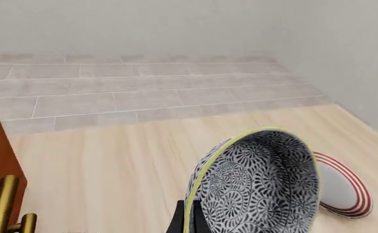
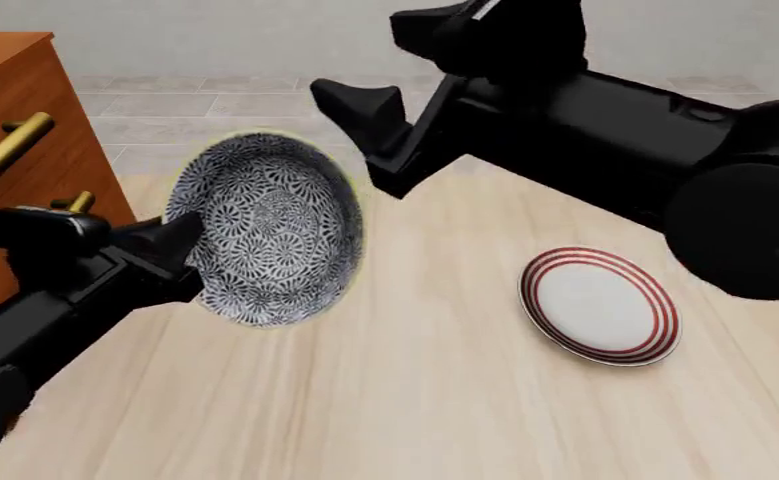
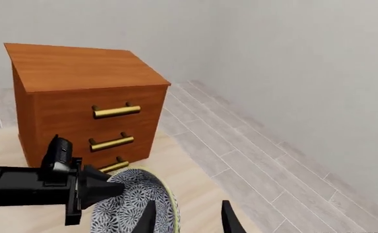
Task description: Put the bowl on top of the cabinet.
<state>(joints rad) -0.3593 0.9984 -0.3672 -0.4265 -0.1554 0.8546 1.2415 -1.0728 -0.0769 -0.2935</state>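
Your left gripper point(image 2: 182, 245) pinches the bowl point(image 2: 272, 243) by its rim, tilted — airborne beside the cabinet point(image 2: 22, 150); right gripper point(image 2: 362, 110) spread, empty, hovering — top point(image 3: 72, 65) bare for placing.

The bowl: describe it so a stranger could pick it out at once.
Find the tall reddish-brown wooden cabinet at the table's left. Just right of it, the left gripper holds a round deep bowl tipped on edge. Its dense dark-blue-and-white floral pattern sets it apart from the flat red-ringed white plate.
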